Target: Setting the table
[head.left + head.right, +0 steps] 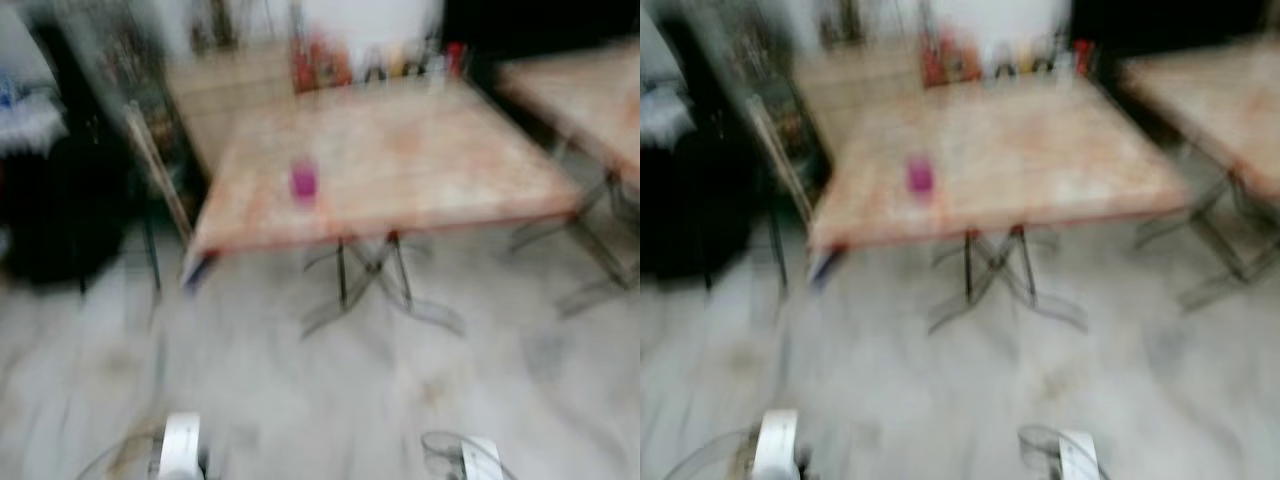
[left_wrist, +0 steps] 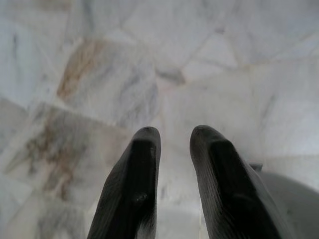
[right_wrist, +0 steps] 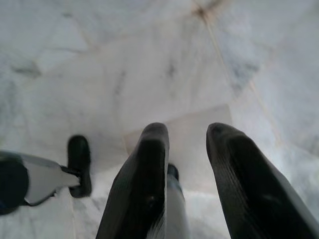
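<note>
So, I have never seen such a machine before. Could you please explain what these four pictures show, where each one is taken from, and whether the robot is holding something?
This is a wheeled robot with two arms. The two wide, blurred pictures come from the camera on its head, looking forward and down. They show a marble-patterned table on metal legs with a small pink cup on it, some bottles at its far edge, and a second table to the right. The other two pictures come from cameras on the wrists, each looking along two black fingers. The left gripper and the right gripper hang over the marble floor, open, holding nothing.
</note>
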